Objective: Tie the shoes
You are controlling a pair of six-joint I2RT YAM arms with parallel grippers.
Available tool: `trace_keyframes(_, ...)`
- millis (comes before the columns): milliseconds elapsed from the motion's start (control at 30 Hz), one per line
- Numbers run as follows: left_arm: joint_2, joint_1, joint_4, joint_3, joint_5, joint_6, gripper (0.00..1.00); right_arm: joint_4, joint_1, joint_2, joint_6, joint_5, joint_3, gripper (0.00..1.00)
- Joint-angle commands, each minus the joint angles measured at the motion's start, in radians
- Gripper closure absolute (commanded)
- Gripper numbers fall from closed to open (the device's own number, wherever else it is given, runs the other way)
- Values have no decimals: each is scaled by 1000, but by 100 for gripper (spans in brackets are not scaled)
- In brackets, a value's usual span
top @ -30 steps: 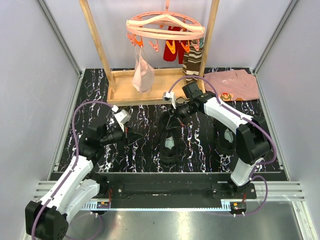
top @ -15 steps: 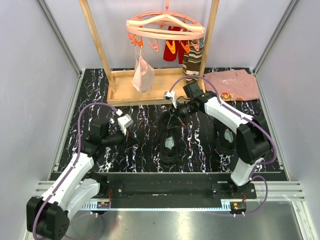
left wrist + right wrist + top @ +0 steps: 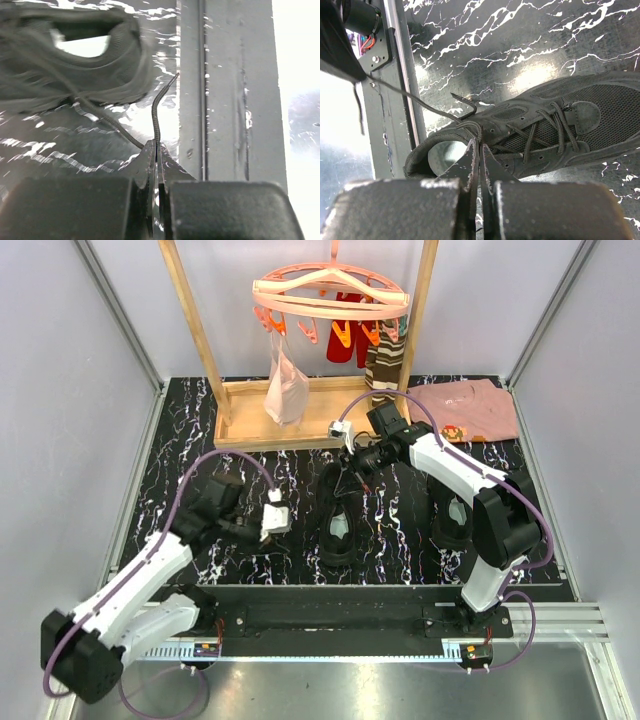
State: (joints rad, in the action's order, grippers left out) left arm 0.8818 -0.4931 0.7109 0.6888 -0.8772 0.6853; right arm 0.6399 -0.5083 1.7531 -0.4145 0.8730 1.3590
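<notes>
**Both pincers closed on the middle shoe's laces**

Seen from above, one black shoe (image 3: pixel 338 525) lies at the centre of the black marbled table (image 3: pixel 400 540), its pale insole showing toward its lower end. The second shoe (image 3: pixel 452 523) sits right of centre, partly hidden behind the right arm.

The left pincer (image 3: pixel 156 149), left of centre in the overhead frame, is clamped on a thin black lace (image 3: pixel 154 112) near its end. In its wrist view the free tip curls upward beside a grey metal rail (image 3: pixel 225 100), and the rest runs off to the blurred shoe in the upper left.

The right pincer (image 3: pixel 480 145) is closed too, above the middle shoe's opening, with a strand of lace rising to its tips. Another strand stretches taut toward the upper left of that wrist frame.
</notes>
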Motion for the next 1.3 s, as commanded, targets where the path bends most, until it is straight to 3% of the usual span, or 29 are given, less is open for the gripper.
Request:
trace_keyframes(0,83,-85,-204,37,-32,-2,100,-37,7,-23,28,1,42,100)
trace_keyframes(300,356,-378,-661,159,-46,-81,100,-45,8,-32,2,27,31,100)
trace_keyframes(567,623,-426,-982,287,-19,-107,100,-36,8,-60,-102,48,-6,100)
trace_keyframes(733,654,-426,-932,284,-39,58,99,-17,16,-61,-185,37,-24,100)
trace_keyframes(800,658,-426,-923,282,-45,95,83,-14,16,-61,-204,40,-34,100)
trace_keyframes(833,663,-426,-900,294,-48,130,66,-14,16,-60,-211,37,-34,100)
trace_keyframes(900,665,-420,-828,339,-33,135,59,-13,16,-58,-216,50,-29,100)
trace_keyframes(967,639,-389,-814,345,-48,76,53,-14,16,-55,-216,63,-20,100)
trace_keyframes(1067,509,-340,-774,328,-49,-30,52,-14,16,-47,-205,72,-6,100)
trace_keyframes(1200,363,-221,-801,243,26,-341,56,-16,16,-58,-211,77,-8,100)
trace_keyframes(1267,304,-139,-806,178,87,-412,60,-16,16,-64,-208,86,-6,100)
